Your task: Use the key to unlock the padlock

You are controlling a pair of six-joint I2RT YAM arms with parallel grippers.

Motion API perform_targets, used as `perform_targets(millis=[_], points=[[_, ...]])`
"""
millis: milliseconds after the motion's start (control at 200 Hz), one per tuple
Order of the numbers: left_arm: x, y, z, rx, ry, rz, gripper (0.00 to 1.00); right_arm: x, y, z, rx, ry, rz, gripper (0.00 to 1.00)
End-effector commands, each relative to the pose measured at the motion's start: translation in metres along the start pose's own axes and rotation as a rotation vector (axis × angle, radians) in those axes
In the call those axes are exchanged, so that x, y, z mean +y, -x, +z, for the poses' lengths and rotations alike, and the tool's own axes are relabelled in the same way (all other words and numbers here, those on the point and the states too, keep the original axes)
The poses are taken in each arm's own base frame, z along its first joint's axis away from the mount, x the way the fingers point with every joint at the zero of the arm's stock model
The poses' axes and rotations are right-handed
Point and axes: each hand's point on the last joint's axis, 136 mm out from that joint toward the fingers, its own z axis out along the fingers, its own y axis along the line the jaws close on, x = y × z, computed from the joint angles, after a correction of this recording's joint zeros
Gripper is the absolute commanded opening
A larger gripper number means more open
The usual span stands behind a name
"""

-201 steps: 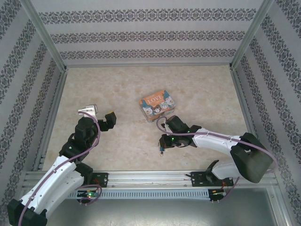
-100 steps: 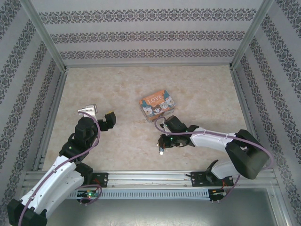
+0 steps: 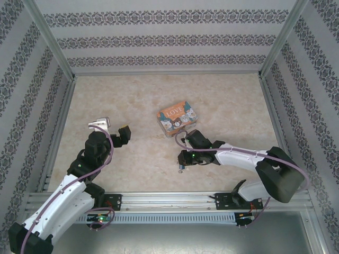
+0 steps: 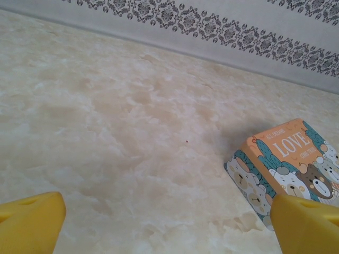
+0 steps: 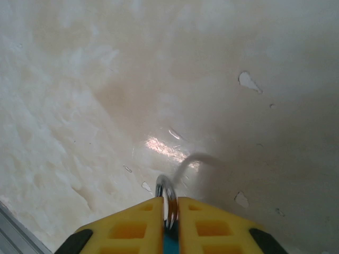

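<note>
Currently right jaws pinch the padlock [image 5: 169, 205] at 6 o'clock, shackle poking out; left jaws released. Likely light, stiff, slick; grip its body.

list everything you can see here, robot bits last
tin: one, orange and blue-teal with cartoon bears and "LOVE", mid-table, just beyond the right arm's wrist
padlock: one, teal body with a silvery shackle, pinched between the right gripper's fingers
table: one, beige marbled top
walls: three, pale grey with dark patterned stripes, around the table
rail: one, silvery metal, along the near edge
left gripper: one, yellow fingers, open and holding nothing, left of the tin
right gripper: one, yellow fingers, shut on the padlock, near side of the tin
</note>
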Motion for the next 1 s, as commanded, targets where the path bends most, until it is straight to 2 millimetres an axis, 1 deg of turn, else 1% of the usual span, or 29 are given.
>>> perform_targets(millis=[0,105,245,360,420,595,745,869,994], points=[[0.003,0.011,-0.003,-0.023,0.016,-0.006,0.99,-0.004,0.005,-0.011,-0.044,-0.021,0.004,0.17],[0.003,0.016,-0.004,-0.036,0.021,-0.005,0.99,-0.002,0.009,-0.02,-0.069,-0.016,-0.003,0.22],[0.002,0.023,-0.004,-0.05,0.031,-0.001,0.99,0.0,0.017,-0.036,-0.113,-0.016,-0.017,0.22],[0.004,0.028,-0.004,-0.054,0.051,-0.008,0.99,0.002,0.03,-0.051,-0.185,-0.007,-0.038,0.23],[0.006,0.029,-0.003,-0.055,0.066,-0.006,0.99,0.0,0.038,-0.061,-0.233,-0.015,-0.048,0.24],[0.015,0.034,-0.001,-0.076,0.12,-0.005,0.99,-0.02,0.066,-0.094,-0.391,-0.087,-0.061,0.27],[0.02,0.046,-0.003,-0.117,0.156,-0.008,0.99,-0.038,0.09,-0.126,-0.533,-0.169,-0.099,0.34],[0.024,0.058,-0.005,-0.156,0.187,0.018,0.99,-0.057,0.104,-0.153,-0.633,-0.252,-0.121,0.41],[0.027,0.069,-0.008,-0.197,0.212,0.058,0.99,-0.078,0.112,-0.176,-0.716,-0.32,-0.119,0.48]])
